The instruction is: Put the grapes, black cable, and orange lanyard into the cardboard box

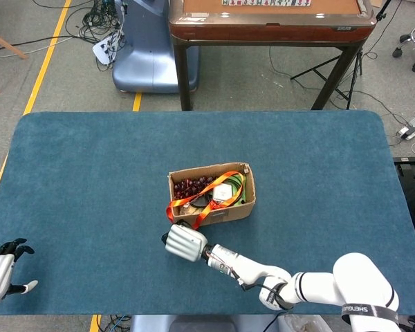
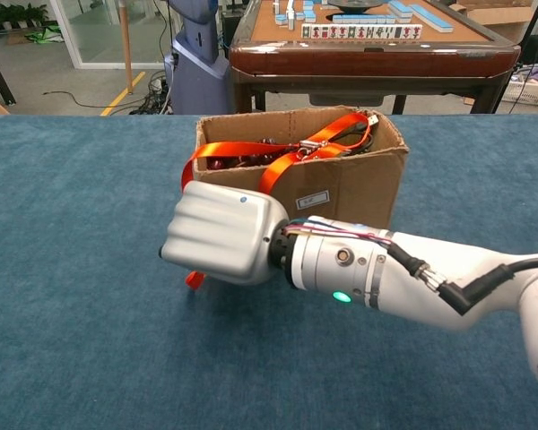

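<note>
Chest view puts the right hand [image 2: 222, 235] nearest, a silver-white shell seen from its back, low over the blue carpeted table [image 2: 72, 296] and just in front of the brown cardboard box [image 2: 341, 184]. Its fingers curl under and out of sight, so whether it grips anything cannot be told from here; a small loop of the orange fabric lanyard [image 2: 278, 157] pokes out beneath the hand at its lower left edge, and the strap rises from behind the hand over the box's front left corner. Beyond that, the lanyard drapes across the box's open top, with a metal clip near its middle. Dark red grapes [image 2: 222, 165] show under the strap at the box's left side, inside the walls. The black cable cannot be made out clearly in this view.

Head view shows the right hand [image 1: 185, 243] just beside the box's near left corner, with the lanyard [image 1: 202, 200] running from the hand's side up over the rim and across the inside. The grapes [image 1: 191, 185] lie in the left part of the box [image 1: 228, 213]; dark items sit beside them. At the table's near left corner, well apart from the box, the left hand [image 1: 1, 274] hangs with dark fingers spread and nothing in it.

Farther off stands a dark wooden table [image 2: 368, 54] bearing tiles.
</note>
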Robot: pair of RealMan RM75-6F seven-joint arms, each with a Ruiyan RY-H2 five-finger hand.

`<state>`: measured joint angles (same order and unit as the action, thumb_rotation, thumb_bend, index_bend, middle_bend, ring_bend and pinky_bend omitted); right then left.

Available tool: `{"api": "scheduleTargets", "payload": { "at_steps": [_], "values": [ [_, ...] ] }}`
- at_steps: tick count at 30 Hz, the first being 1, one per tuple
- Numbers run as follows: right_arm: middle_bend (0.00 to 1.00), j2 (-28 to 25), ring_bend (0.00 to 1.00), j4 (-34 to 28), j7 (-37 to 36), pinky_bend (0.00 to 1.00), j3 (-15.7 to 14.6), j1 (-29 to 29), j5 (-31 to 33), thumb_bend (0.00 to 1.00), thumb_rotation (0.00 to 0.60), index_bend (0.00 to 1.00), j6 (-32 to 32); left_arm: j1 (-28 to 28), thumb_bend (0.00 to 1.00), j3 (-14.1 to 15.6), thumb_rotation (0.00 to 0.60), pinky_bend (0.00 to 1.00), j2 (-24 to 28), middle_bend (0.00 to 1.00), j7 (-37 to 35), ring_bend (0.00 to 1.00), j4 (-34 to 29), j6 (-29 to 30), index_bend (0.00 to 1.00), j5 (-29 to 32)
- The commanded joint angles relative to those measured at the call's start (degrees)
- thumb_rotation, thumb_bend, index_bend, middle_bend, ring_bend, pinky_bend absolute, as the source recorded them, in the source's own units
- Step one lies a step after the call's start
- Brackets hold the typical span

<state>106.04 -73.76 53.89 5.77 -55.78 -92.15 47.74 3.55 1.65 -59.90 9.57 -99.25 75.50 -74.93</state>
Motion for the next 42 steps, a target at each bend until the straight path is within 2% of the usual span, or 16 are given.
{"api": "scheduleTargets", "payload": {
  "at_steps": [1, 11, 24, 42],
  "values": [
    [0.97, 0.3, 0.95, 0.6, -0.7, 1.0, -0.5, -0.4, -1.2, 0.26, 0.6, 0.48, 0.7, 0.0, 0.01, 0.0, 0.6, 0.36, 0.0, 0.18, -0.2, 0.16, 0.1, 0.0, 0.34, -0.1],
    [0.98, 1.5, 0.96, 3.7, -1.6, 1.0, -2.0, -1.1, -4.3, 0.28, 0.6, 0.55, 2.3, -0.1, 0.01, 0.0, 0.6, 0.36, -0.2, 0.18, 0.1, 0.16, 0.2, 0.1, 0.34, 0.1],
    [0.98, 2.5, 0.96, 6.1, 0.1, 1.0, -2.9, -1.6, -6.2, 0.29, 0.6, 0.55, 2.6, -0.1, 0.01, 0.0, 0.6, 0.36, 0.1, 0.18, -0.2, 0.16, 0.0, 0.1, 0.34, -0.1],
    [0.98, 3.3, 0.96, 6.6, 2.7, 1.0, -2.2, -1.1, -5.9, 0.29, 0.6, 0.53, 2.8, -0.1, 0.01, 0.0, 0.6, 0.36, 0.0, 0.18, 0.1, 0.16, 0.0, 0.0, 0.34, 0.1]
  ]
}}
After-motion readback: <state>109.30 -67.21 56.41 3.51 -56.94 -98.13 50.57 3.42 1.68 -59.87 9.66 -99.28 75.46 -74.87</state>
